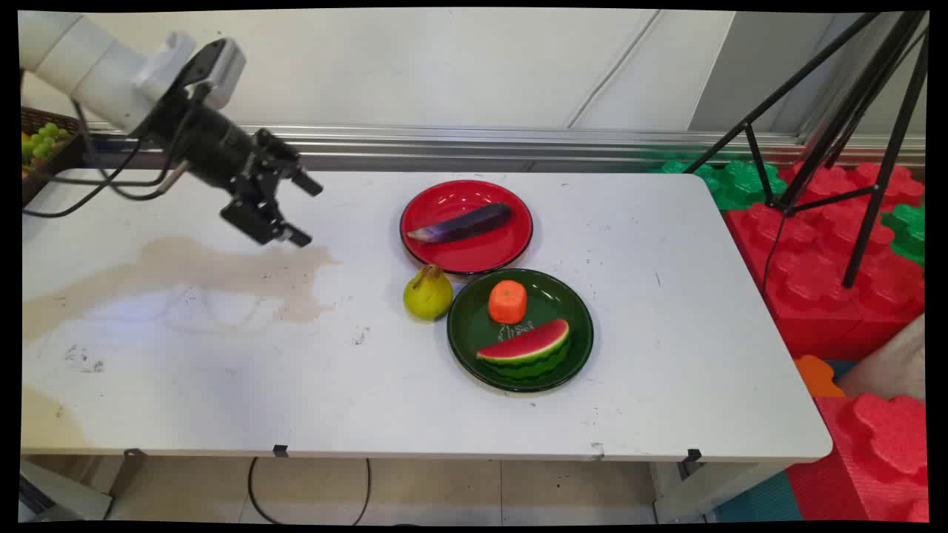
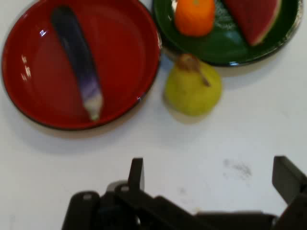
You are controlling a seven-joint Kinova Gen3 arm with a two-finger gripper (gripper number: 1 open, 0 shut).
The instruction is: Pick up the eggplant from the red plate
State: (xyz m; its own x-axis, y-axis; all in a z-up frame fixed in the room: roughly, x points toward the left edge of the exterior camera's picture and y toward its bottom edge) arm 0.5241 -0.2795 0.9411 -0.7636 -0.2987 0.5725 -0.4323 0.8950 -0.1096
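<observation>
Gripper [image 1: 302,210] held above the left part of the worktop [image 1: 222,370], fingers spread wide apart, grasping nothing. In the hand view, gripper [image 2: 211,175] with one finger [image 2: 136,173] at left and the other at the right edge, bare worktop [image 2: 216,143] between them.

Landmark: pear [image 1: 427,293], yellow-green, resting directly on the worktop, well to the right of the gripper and the nearest item to it.

- Red plate [image 1: 444,255]: just behind the pear, rim close to the fruit. Carries a purple eggplant [image 1: 462,224], lying diagonally, pale tip toward the pear side.
- Green plate [image 1: 574,318]: immediately right of the pear, rim touching or nearly touching it; cannot tell which. Rim also meets the red plate's rim.
- Orange [image 1: 507,301]: on the green plate, in the part nearest the pear.
- Watermelon slice [image 1: 526,349]: on the green plate, beyond the orange from the pear, toward the near edge, rind downward.

Hand view: pear [image 2: 193,87] ahead of the open fingers, red plate [image 2: 124,103] with eggplant [image 2: 76,57] to its left, green plate [image 2: 225,48] with orange [image 2: 194,17] and watermelon slice [image 2: 254,19] above it.

Far left of the pear, behind the arm: basket [image 1: 48,159] with green grapes [image 1: 43,138]. Far right, off the worktop: black tripod [image 1: 852,133] on red and green foam blocks [image 1: 829,244].
</observation>
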